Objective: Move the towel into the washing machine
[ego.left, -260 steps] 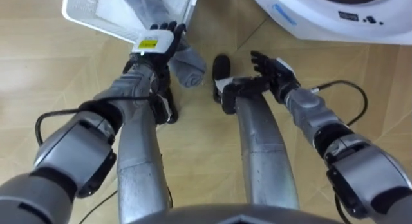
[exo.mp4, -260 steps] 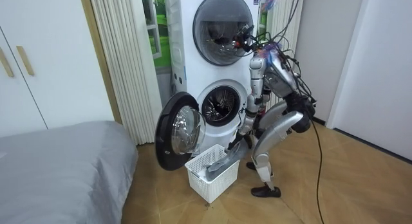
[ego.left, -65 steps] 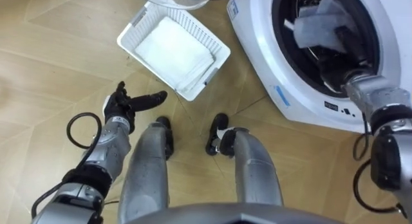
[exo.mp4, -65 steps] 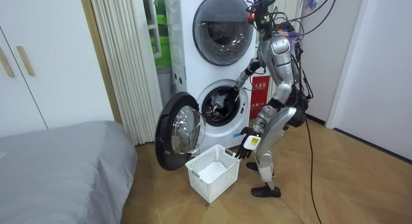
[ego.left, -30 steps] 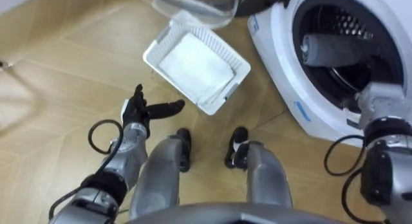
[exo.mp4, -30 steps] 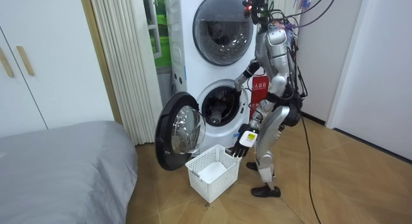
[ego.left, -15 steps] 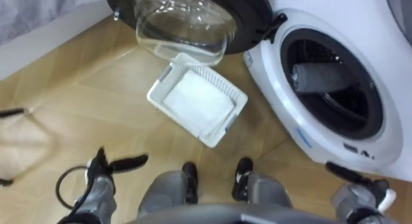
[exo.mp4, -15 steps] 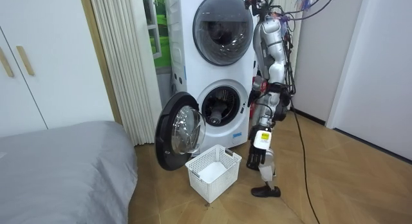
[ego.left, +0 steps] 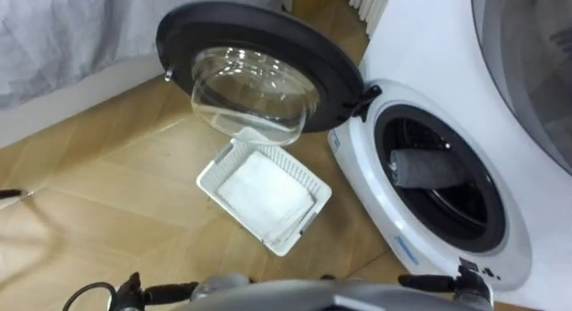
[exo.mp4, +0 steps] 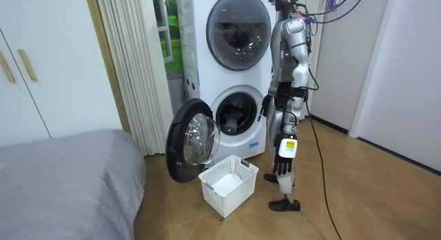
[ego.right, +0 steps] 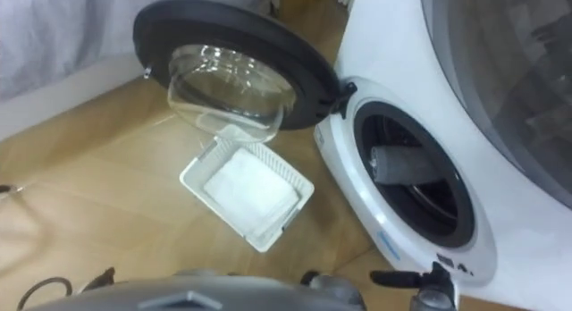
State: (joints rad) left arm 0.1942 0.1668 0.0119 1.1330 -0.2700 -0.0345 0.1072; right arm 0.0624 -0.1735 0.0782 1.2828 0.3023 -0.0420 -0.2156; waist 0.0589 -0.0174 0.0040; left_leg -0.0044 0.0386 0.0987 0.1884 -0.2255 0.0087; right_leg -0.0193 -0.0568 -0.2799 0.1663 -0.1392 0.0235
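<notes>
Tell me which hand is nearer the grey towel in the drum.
Right. The right hand hangs just below the drum opening where the towel lies; the left hand is off to the left, on the near side of the basket.

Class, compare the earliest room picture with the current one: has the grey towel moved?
Yes. The towel has left the basket on the floor and now lies higher up, inside the drum of the washing machine behind it.

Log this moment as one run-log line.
stance: standing by washing machine | towel: inside drum | door: open | basket: floor, below door | left hand: open | right hand: open
</notes>
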